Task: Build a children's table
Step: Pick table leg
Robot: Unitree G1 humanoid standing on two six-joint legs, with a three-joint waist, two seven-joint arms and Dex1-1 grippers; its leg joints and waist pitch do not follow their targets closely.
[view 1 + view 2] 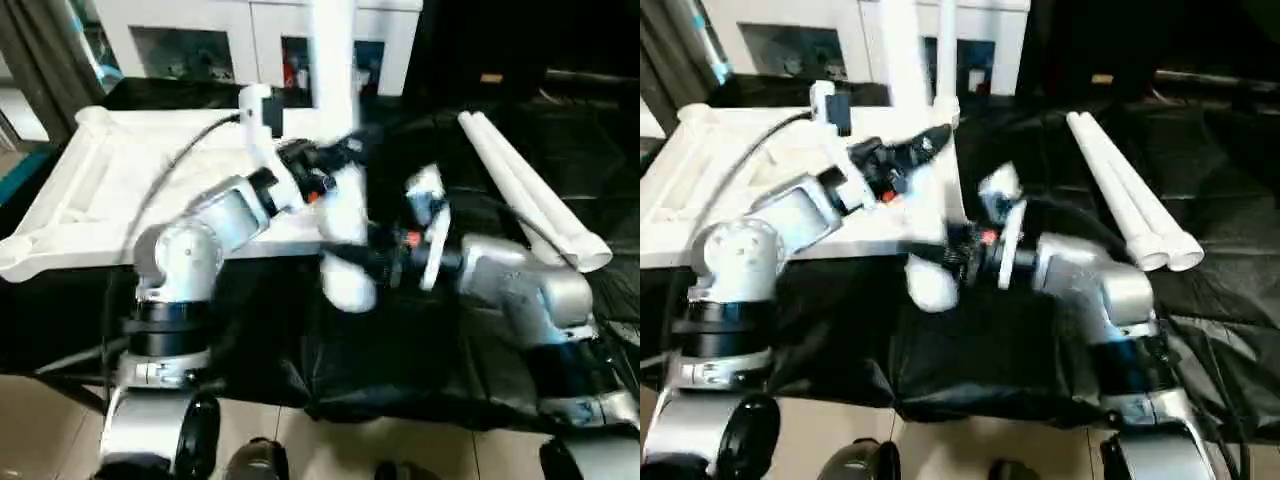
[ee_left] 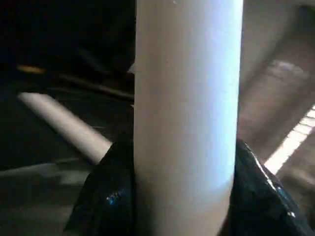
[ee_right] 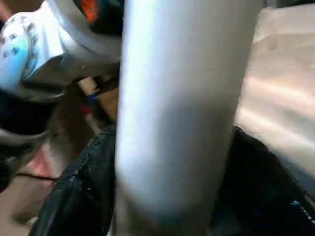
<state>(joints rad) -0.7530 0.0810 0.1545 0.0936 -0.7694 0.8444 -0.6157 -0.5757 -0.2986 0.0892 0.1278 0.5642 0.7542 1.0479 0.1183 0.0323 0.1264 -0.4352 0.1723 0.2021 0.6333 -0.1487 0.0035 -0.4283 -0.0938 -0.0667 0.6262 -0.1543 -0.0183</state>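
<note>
The children's table top [image 1: 110, 190] lies upside down at the left on the black cloth, ribbed underside and round corner sockets facing up. One white table leg [image 1: 335, 60] stands roughly upright at the top's near right corner, its rounded end [image 1: 347, 288] low over the cloth. My left gripper [image 1: 332, 168] is shut on the leg higher up; in the left wrist view the leg [image 2: 187, 98] sits between the black fingers [image 2: 106, 196]. My right gripper [image 1: 368, 258] is shut on the leg lower down, and the right wrist view shows the leg [image 3: 177, 98] between its fingers [image 3: 83, 196].
Two more white legs [image 1: 530, 195] lie side by side on the black cloth at the right. A white glass-door cabinet [image 1: 200, 40] stands behind the table top. The cloth's front edge drops to a tan floor [image 1: 40, 440].
</note>
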